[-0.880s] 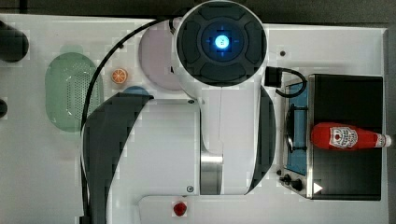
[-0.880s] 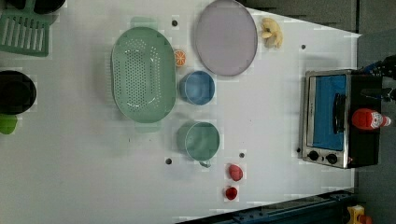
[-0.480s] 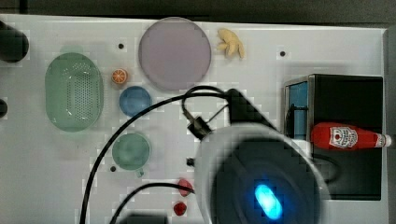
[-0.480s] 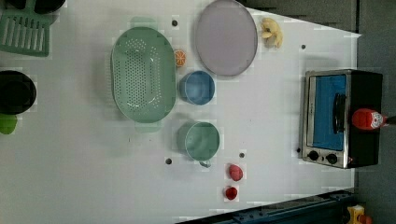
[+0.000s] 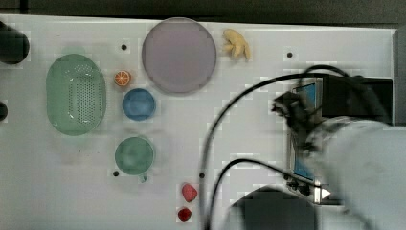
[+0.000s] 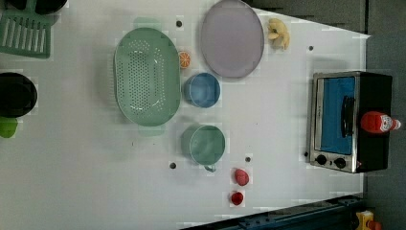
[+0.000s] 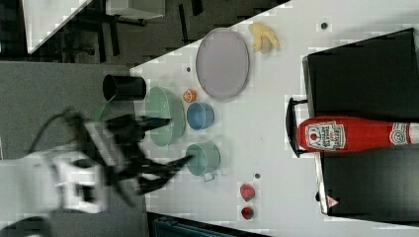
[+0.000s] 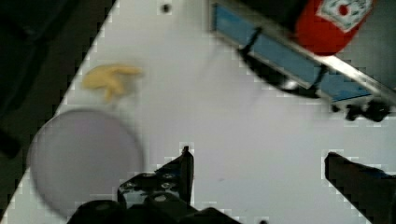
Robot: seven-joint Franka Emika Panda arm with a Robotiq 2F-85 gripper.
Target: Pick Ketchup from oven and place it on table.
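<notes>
The Ketchup (image 6: 378, 122) is a red bottle with a white label, lying on its side on the black top of the oven (image 6: 335, 110). In the right view the Ketchup (image 7: 346, 134) spans the oven (image 7: 365, 64) roof, cap toward the right view's right. The wrist view has the Ketchup (image 8: 334, 21) above the oven's blue door (image 8: 289, 56). My gripper (image 8: 261, 163) is open, fingers wide apart over the white table (image 8: 210, 102), holding nothing. In the top view my arm covers the oven (image 5: 354, 96) and hides the bottle.
On the table (image 5: 239, 120) are a purple plate (image 5: 179, 55), a green colander (image 5: 76, 93), a blue bowl (image 5: 139, 104), a green cup (image 5: 134, 155), an orange slice (image 5: 122, 77), a banana bunch (image 5: 237, 44) and two red strawberry pieces (image 5: 189, 192).
My arm has swept across the top view from the middle to the right and now covers the oven. The Ketchup has stayed in place on the oven.
</notes>
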